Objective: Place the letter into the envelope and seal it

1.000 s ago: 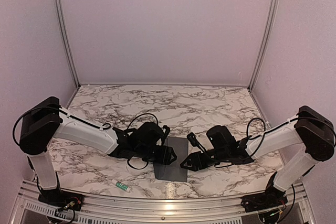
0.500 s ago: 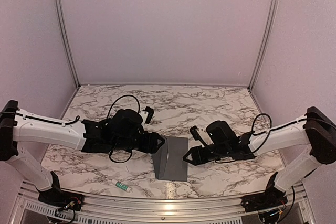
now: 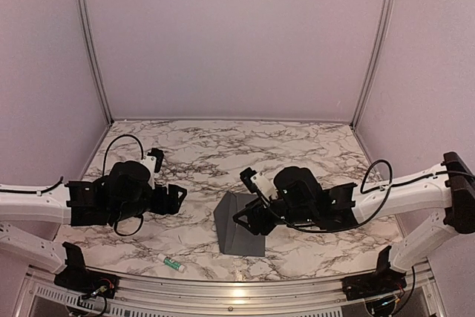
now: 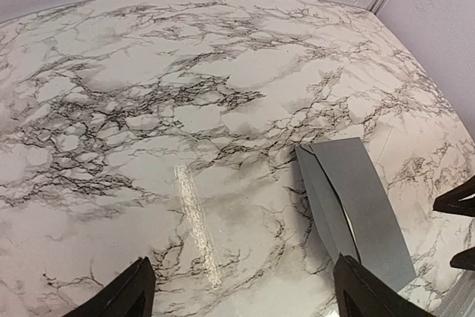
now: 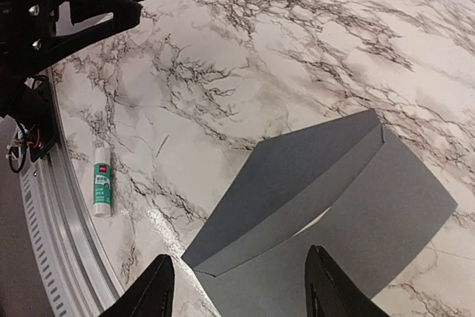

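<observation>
- left gripper – jaws spread wide, nothing in them, only bare marble table under it
- vs a second ago: it was at the envelope's left edge, half a second ago it was at the rising flap; now it is pulled back to the left, well apart from the envelope, and higher above the table
- right gripper – fingers parted, holding nothing, hanging right over the envelope; cannot tell whether the tips touch the paper
- vs a second ago: it sat at the envelope's right side and has since slid left, over the envelope's middle
- envelope: dark grey, lying near the front middle of the table between the two arms, same spot as before
- flap: was down flat a second ago, now stands tilted up along the left long edge, half folded over the body and not pressed shut
- contents: letter – only a thin cream sliver shows in the gap under the raised flap; the rest is hidden inside the envelope
- small white-and-green tube lies on its side near the front rail, left of the envelope and apart from it, unmoved
- count: 2 grippers, 1 envelope, 1 letter (sliver only), 1 tube
</observation>
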